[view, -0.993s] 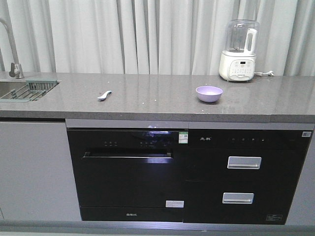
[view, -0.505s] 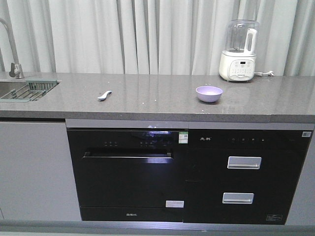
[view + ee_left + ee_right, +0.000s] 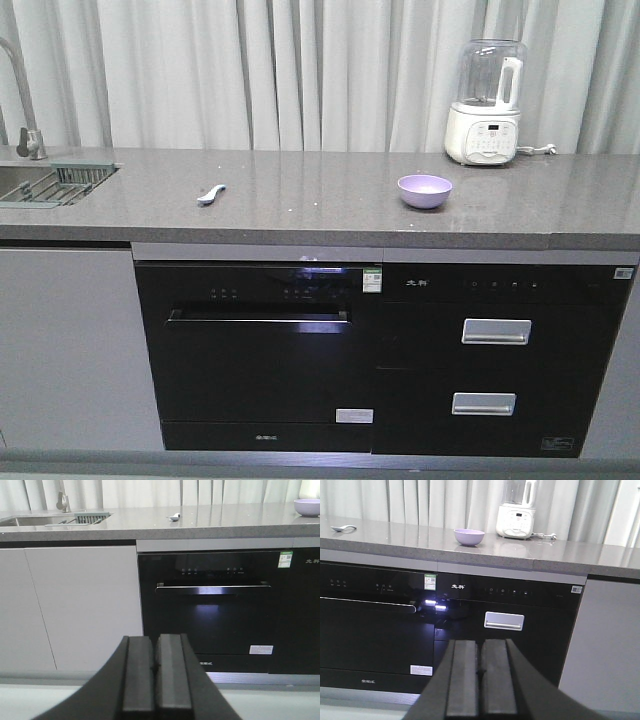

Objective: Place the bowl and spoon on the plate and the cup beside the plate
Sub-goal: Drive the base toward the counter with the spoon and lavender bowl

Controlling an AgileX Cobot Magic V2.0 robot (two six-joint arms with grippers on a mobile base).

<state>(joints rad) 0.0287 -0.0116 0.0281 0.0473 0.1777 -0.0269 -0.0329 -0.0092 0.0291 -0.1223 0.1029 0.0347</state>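
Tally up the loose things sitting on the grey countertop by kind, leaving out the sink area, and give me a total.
bowl: 1
spoon: 1
blender: 1
Total: 3

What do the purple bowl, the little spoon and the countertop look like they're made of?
The bowl: likely matte plastic or melamine, even lavender with no glare. The spoon: pale plastic or ceramic; too small to tell. The countertop: polished grey speckled stone or quartz, reflecting the curtains.
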